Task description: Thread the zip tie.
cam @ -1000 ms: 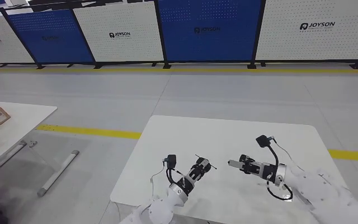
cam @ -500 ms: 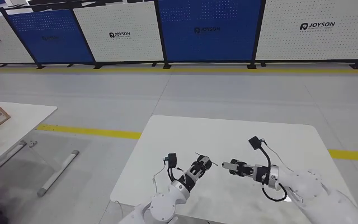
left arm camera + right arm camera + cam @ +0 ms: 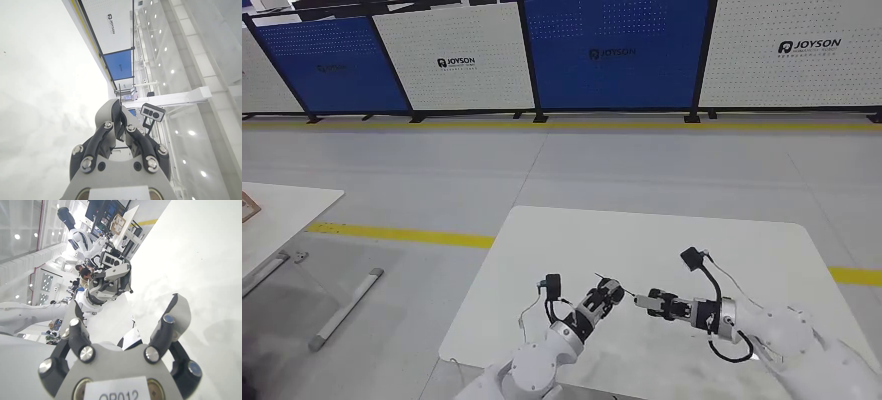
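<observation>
Above the middle of the table, we are watching the left pincer [image 3: 608, 292] pinching the zip tie [image 3: 119, 90], its two sides pressed together on the thin black strip. One end of the strip is poking out past the tip (the other end is showing farther back, toward the wrist). The right pincer [image 3: 641, 298] is hovering just beside it, with its fingers [image 3: 178, 306] spread wide and holding nothing. We are seeing the two pincers facing each other above the white surface, with a narrow gap between them. The tie is hanging off the table, carried wholly by the left pincer.
</observation>
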